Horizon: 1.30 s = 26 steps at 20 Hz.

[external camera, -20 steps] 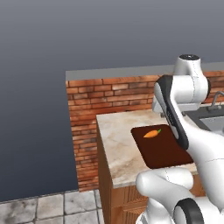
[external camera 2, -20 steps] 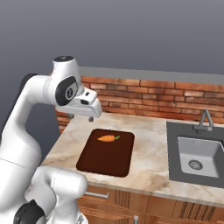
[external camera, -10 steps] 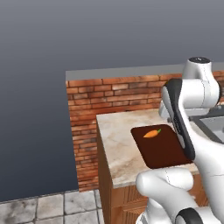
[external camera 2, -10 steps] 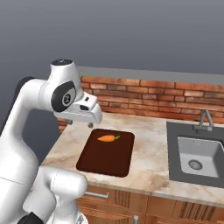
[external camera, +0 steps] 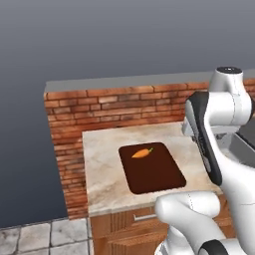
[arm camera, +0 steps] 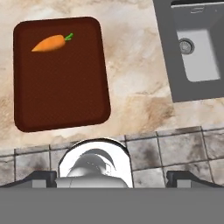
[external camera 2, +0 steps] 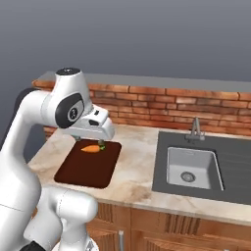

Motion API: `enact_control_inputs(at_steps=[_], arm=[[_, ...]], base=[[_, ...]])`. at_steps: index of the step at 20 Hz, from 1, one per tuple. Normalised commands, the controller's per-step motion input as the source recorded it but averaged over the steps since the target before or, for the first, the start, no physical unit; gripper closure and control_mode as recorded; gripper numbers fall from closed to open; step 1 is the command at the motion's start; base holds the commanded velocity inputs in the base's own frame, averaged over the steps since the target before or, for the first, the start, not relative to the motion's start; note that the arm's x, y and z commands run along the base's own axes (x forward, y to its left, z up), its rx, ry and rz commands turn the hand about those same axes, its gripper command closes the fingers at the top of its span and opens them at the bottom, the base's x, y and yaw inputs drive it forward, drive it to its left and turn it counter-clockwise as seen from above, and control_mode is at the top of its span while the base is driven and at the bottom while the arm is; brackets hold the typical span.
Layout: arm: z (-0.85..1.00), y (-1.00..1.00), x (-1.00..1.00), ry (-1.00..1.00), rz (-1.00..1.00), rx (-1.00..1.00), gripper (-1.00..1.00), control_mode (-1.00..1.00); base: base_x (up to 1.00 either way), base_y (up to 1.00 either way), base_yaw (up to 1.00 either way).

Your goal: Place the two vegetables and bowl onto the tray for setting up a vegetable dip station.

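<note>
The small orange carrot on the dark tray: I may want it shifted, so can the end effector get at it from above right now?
Probably yes. The small orange carrot lies alone on the flat dark reddish-brown tray, nothing over or beside it, and the end effector is open short of the tray, on my side of it.

The tray has a matt, finely grained dark reddish-brown face with a soft sheen along its rounded rim. The carrot at its 11 o'clock corner looks smooth and waxy. The counter is polished, mottled beige stone. At 3 o'clock the sink is brushed grey metal. The wall behind is rough red brick, the cabinet fronts are varnished wood, and the floor tiles are dull stone.
</note>
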Motion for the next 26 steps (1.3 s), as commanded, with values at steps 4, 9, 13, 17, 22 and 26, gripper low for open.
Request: enact_control_inputs(at_steps=[4,9,13,17,22,26], arm=[[0.0,0.0,0.0,0.0,0.0,0.0,-1.0,1.0],[0.0,0.0,0.0,0.0,0.0,0.0,-1.0,1.0],[0.0,0.0,0.0,0.0,0.0,0.0,-1.0,1.0],[0.0,0.0,0.0,0.0,0.0,0.0,-1.0,1.0],[0.0,0.0,0.0,0.0,0.0,0.0,-1.0,1.0],[0.0,0.0,0.0,0.0,0.0,0.0,-1.0,1.0]], base=[[-0.39,-0.98,-0.23],[-0.34,-0.82,-0.42],[-0.22,-0.83,-0.44],[-0.05,-0.72,-0.43],[0.0,-0.76,-0.39],[0.0,-0.64,-0.38]])
